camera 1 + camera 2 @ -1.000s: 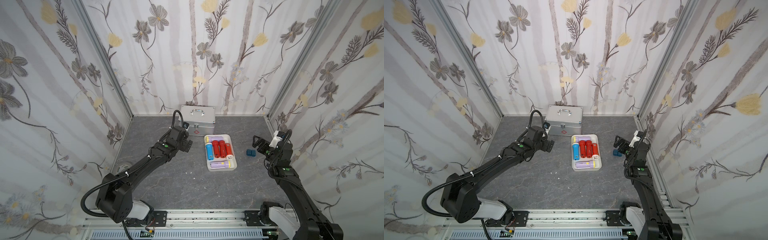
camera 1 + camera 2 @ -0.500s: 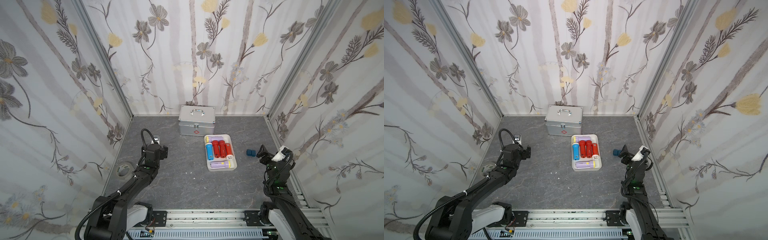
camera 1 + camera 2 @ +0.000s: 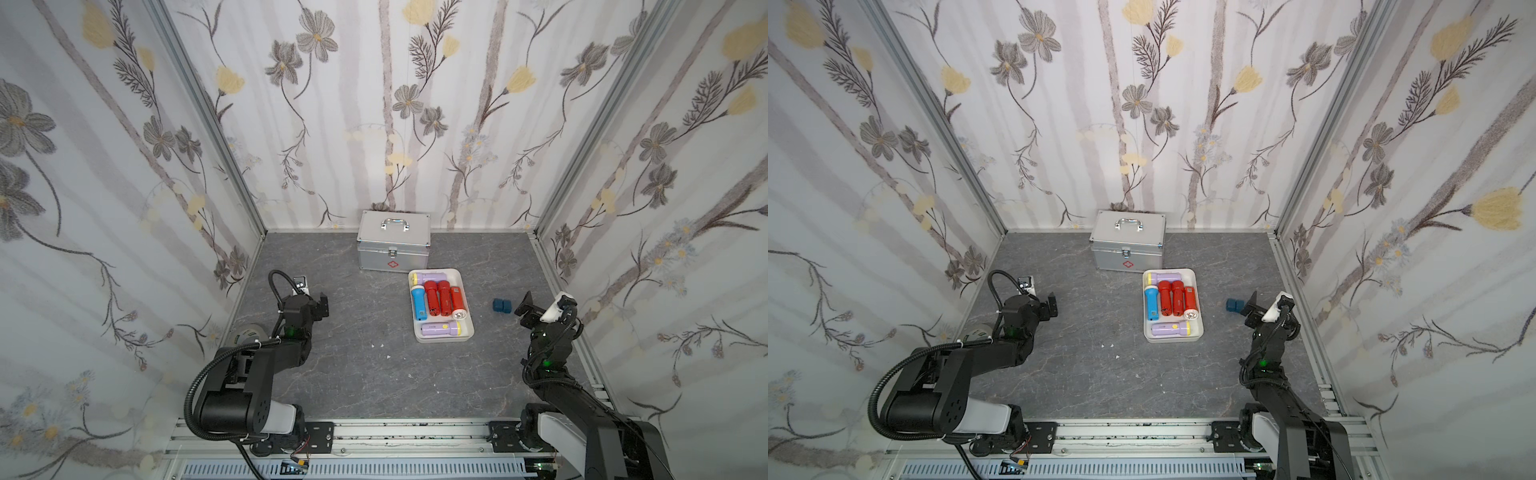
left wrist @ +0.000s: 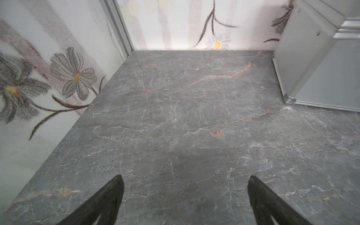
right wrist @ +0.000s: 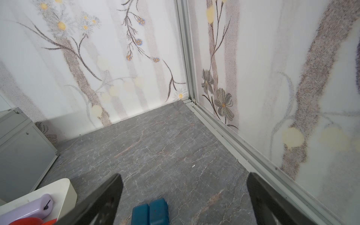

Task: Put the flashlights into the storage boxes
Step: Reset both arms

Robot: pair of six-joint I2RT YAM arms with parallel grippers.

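Six flashlights (image 3: 444, 300) fill the white tray (image 3: 467, 337), so left tool (image 3: 319, 306) at nine and right tool (image 3: 534, 309) at three o'clock idle spread, empty.

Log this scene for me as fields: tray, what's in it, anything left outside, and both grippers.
tray: white tray, in front of silver case
contents: six flashlights, lying flat
outside tray: dark blue block on table, apart from the tray
left gripper: open, empty
right gripper: open, empty
task: no flashlight visible outside the tray

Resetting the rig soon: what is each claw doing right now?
Left claw: open, holding nothing.
Right claw: open, holding nothing.
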